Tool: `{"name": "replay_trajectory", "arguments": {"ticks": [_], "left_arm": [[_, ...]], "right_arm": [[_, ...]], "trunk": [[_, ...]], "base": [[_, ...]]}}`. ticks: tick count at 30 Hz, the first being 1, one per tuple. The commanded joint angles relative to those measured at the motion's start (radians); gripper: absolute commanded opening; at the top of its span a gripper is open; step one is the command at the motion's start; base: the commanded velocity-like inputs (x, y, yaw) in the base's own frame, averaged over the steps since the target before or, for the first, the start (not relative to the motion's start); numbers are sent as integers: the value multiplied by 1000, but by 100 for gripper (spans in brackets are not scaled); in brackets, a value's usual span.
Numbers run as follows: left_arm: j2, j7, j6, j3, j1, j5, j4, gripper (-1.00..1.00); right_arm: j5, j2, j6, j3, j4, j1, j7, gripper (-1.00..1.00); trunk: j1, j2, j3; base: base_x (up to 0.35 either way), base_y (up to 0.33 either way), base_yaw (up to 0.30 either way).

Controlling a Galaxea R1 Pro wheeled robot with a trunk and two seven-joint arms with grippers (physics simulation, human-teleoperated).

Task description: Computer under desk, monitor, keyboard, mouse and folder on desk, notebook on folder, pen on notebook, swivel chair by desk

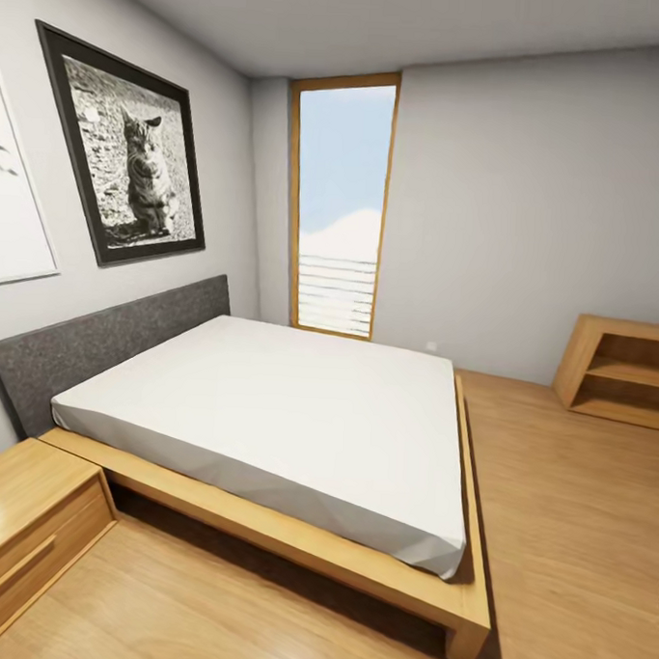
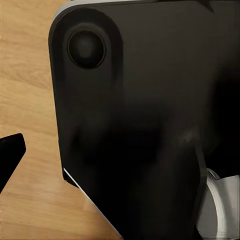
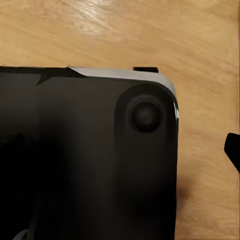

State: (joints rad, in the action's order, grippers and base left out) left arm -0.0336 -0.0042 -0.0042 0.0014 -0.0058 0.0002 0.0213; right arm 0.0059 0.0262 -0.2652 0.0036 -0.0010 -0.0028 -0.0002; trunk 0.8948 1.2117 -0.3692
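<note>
- Rolling through a bedroom in the head view: at far left, a white picture (image 1: 12,211) hangs on the grey wall, with a wooden nightstand (image 1: 24,531) below it in the near corner.
- Next along, a black-framed cat photograph (image 1: 122,145) hangs above the grey upholstered headboard (image 1: 97,341).
- Centre stage, a low wooden bed (image 1: 295,434) with a plain white mattress sits on the wooden floor (image 1: 570,535).
- Behind it, a tall narrow wood-framed window (image 1: 341,204) shows sky.
- Far right, an open wooden shelf unit (image 1: 622,369) stands against the wall.
- Left wrist view: a dark robot base panel (image 2: 145,125) over wood flooring, one black fingertip (image 2: 10,150) at the edge; can't tell whether that gripper's jaws are apart or together.
- Right wrist view: the same kind of dark panel (image 3: 85,160), a sliver of black fingertip (image 3: 232,150) at the edge; jaw state again can't be told.
- Desk, computer, chair: none of the task's things in sight from here.
</note>
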Motion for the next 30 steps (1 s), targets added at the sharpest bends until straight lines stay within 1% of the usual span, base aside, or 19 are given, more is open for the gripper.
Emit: {"name": "replay_trajectory", "arguments": {"ticks": [1,3,9,12,13,16,17,19,21,23,25,26,27,29,30], "left_arm": [[0,0,0,0,0,0,0,100],[0,0,0,0,0,0,0,100],[0,0,0,0,0,0,0,100],[0,0,0,0,0,1,0,100],[3,0,0,4,0,5,0,100],[5,1,0,6,0,26,1,100],[6,1,0,5,0,41,30,100],[7,2,0,5,0,44,56,100],[7,4,0,5,0,46,108,100],[8,7,2,7,0,48,185,100],[8,7,5,12,0,50,231,100],[9,8,7,16,-1,54,278,100],[9,9,9,18,-1,58,300,100],[12,25,16,23,-16,83,368,100],[14,34,18,23,-24,93,379,100]], "right_arm": [[3,0,-19,1,1,0,0,100],[14,0,-56,3,3,0,0,100],[23,0,-87,5,4,0,-2,100],[23,0,-116,5,3,0,-4,100],[24,1,-153,8,-9,0,0,100],[25,3,-167,8,-68,0,1,100],[22,3,-192,6,-173,-1,0,100],[20,2,-203,4,-214,-1,-1,100],[20,1,-219,3,-267,-1,-1,100],[20,1,-234,2,-322,-2,-2,100],[18,3,-241,2,-342,-4,-2,100],[17,5,-246,1,-355,-5,-3,100],[16,6,-248,1,-360,-7,-4,100],[15,8,-253,0,-372,-18,-5,100],[15,9,-254,1,-374,-23,-5,100]], "trunk": [[-4,-7,1],[-12,-21,4],[-35,-63,15],[-46,-84,21],[-50,-91,24],[-61,-112,34],[-65,-119,38],[-73,-133,45],[-81,-147,52],[-88,-161,58],[-96,-175,64],[-100,-182,67],[-104,-189,70],[-111,-203,76],[-115,-210,79]], "base": [[0,0,-100],[0,0,-132],[0,0,-157],[0,0,-124],[0,0,-33],[0,0,-84],[0,0,-163],[0,0,-150],[0,0,-124],[0,0,-115],[0,0,-104],[0,0,-68],[0,0,-54],[0,0,-29],[0,0,-29]]}}
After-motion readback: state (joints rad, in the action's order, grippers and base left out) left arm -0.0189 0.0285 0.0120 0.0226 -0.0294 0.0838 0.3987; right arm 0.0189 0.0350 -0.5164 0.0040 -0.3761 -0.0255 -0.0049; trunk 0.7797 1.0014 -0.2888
